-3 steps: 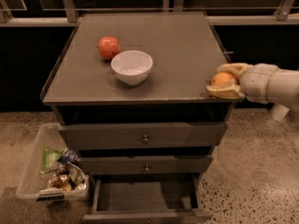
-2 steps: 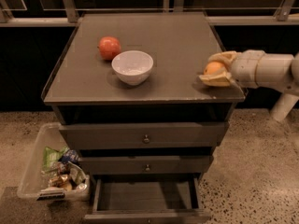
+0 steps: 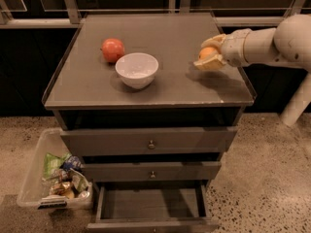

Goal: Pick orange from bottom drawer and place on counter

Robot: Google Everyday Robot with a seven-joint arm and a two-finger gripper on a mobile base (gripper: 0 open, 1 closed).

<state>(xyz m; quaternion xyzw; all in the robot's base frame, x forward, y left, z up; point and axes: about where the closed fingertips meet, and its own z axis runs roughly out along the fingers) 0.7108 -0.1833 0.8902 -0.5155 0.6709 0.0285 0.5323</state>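
The orange (image 3: 207,52) is a small pale yellow-orange ball held between the tan fingers of my gripper (image 3: 210,54), which is shut on it. The gripper reaches in from the right on a white arm and hovers just above the right part of the counter (image 3: 170,86), casting a shadow there. Below, the bottom drawer (image 3: 151,205) stands pulled out, and its inside shows nothing in it. The two upper drawers are shut.
A white bowl (image 3: 137,69) sits near the counter's middle, with a larger red-orange fruit (image 3: 112,49) behind it to the left. On the speckled floor at the left of the cabinet stands a clear bin (image 3: 53,181) of packaged snacks.
My gripper has carried the orange from the counter's right front corner up and inward, over the counter's right part.
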